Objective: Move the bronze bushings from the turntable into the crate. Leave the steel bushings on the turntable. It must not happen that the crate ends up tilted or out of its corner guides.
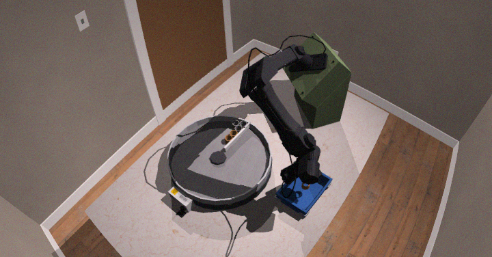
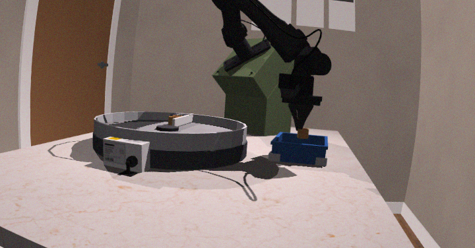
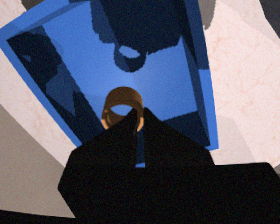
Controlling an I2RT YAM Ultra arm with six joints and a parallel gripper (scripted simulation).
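Note:
My gripper (image 2: 301, 128) hangs point-down over the blue crate (image 2: 298, 148) to the right of the turntable (image 2: 169, 136). Its fingers are shut on the wall of a bronze bushing (image 2: 302, 133), which hangs at about rim height inside the crate. In the wrist view the bushing (image 3: 123, 103) sits at my fingertips (image 3: 134, 121), above the crate floor (image 3: 118, 63), with its ring shadow apart from it. On the turntable (image 1: 220, 158), two bronze bushings (image 1: 230, 135) and some steel bushings (image 1: 238, 123) stand by a white bar (image 1: 237, 134).
A green pedestal (image 1: 318, 83) carries the arm's base behind the crate. A white control box (image 1: 180, 196) sits at the turntable's front edge, with a cable (image 1: 234, 234) trailing across the table. A dark hub (image 1: 217, 157) marks the turntable's centre.

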